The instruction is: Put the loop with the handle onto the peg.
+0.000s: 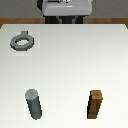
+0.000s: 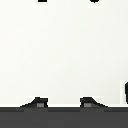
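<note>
The loop with the handle [image 1: 21,41] is a small flat grey ring lying on the white table [image 1: 70,60] toward the exterior view's left, far side. The peg [image 1: 34,104], a dark grey upright cylinder, stands near the front on the exterior view's left. My gripper [image 2: 63,103] shows in both views. Its two fingertips [image 2: 37,103] stand wide apart over bare white table, open with nothing between them. Both the loop and the peg appear in part at the wrist view's edges.
A brown wooden block [image 1: 96,104] stands upright at the front, on the exterior view's right. The robot's base [image 1: 65,7] sits beyond the table's far edge. A small dark shape [image 2: 126,90] touches the wrist view's edge.
</note>
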